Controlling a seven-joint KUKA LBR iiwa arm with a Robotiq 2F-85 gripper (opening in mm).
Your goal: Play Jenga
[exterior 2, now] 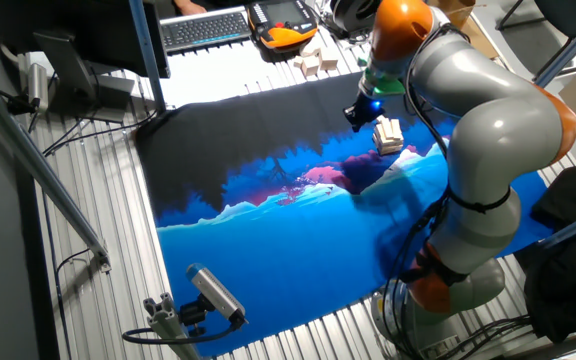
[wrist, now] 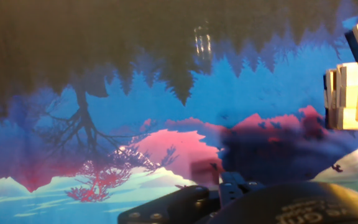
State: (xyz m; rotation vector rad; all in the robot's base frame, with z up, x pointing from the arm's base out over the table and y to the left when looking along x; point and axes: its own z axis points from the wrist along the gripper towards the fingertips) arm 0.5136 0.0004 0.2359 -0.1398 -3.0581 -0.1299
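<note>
The Jenga tower (exterior 2: 388,135) is a small stack of pale tan wooden blocks standing on the printed mat, at its back right. In the hand view it shows at the right edge (wrist: 351,93), partly cut off by the frame. My gripper (exterior 2: 360,112) hangs just left of the tower and well above it, clear of its top blocks. It is small and dark in the fixed view, and I cannot tell how its fingers stand. In the hand view only a dark part of the hand (wrist: 229,190) shows at the bottom. Nothing is visibly held.
A mat (exterior 2: 288,215) with a blue and pink landscape print covers the table. Several loose wooden blocks (exterior 2: 314,62) lie behind it, near a keyboard (exterior 2: 205,28) and an orange pendant (exterior 2: 283,22). A camera on a mount (exterior 2: 213,292) sits at the mat's front left.
</note>
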